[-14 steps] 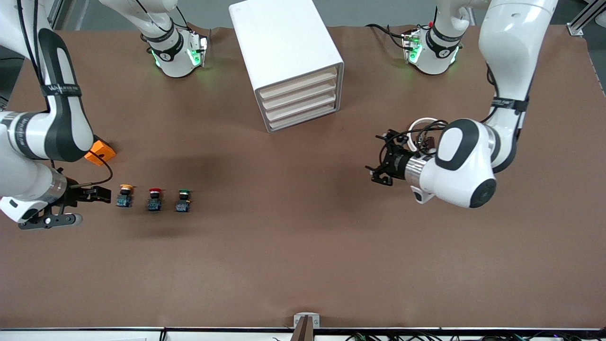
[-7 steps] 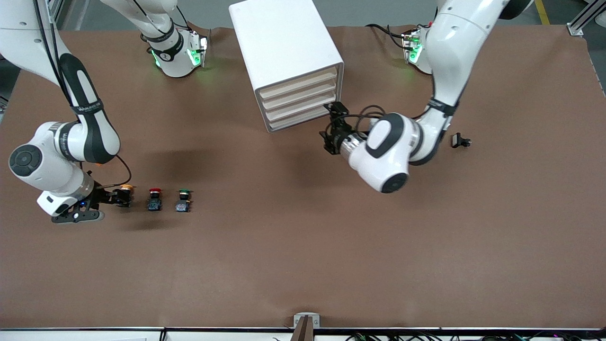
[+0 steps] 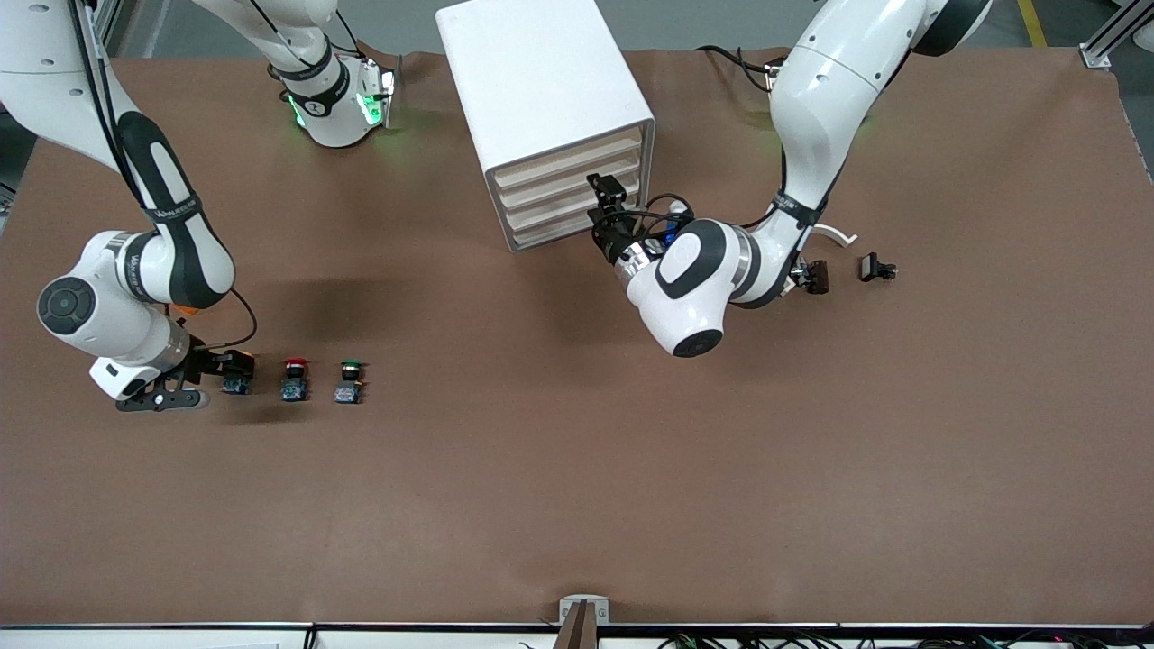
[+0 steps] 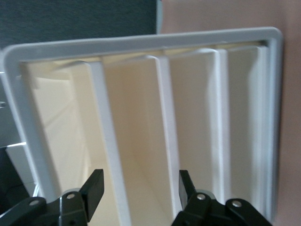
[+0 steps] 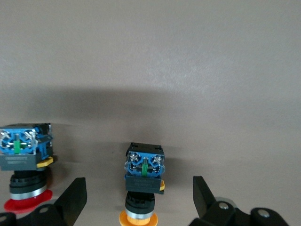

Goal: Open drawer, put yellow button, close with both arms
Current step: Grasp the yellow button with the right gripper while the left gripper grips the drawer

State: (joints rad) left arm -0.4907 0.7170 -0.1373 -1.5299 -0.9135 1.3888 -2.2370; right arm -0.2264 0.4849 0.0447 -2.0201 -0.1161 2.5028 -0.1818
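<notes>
The yellow button (image 5: 143, 183) lies on the brown table, its cap toward my right gripper (image 5: 139, 197). That gripper is open, one finger (image 5: 75, 197) on each side of the button, not touching it. In the front view the right gripper (image 3: 227, 369) covers most of the button (image 3: 239, 384). The white drawer unit (image 3: 541, 90) stands between the arm bases, its stacked drawers shut. My left gripper (image 3: 607, 204) is open and empty, right in front of the middle drawer fronts (image 4: 136, 136), its fingers (image 4: 95, 188) straddling one drawer front.
A red-capped button (image 3: 294, 379) and a green-capped one (image 3: 349, 381) lie in a row beside the yellow one, toward the left arm's end. The red one also shows in the right wrist view (image 5: 23, 165). A small black part (image 3: 876, 268) lies near the left arm's elbow.
The left arm swung from mid-table to the drawer fronts. The right gripper moved down until its open fingers flank the yellow button.
</notes>
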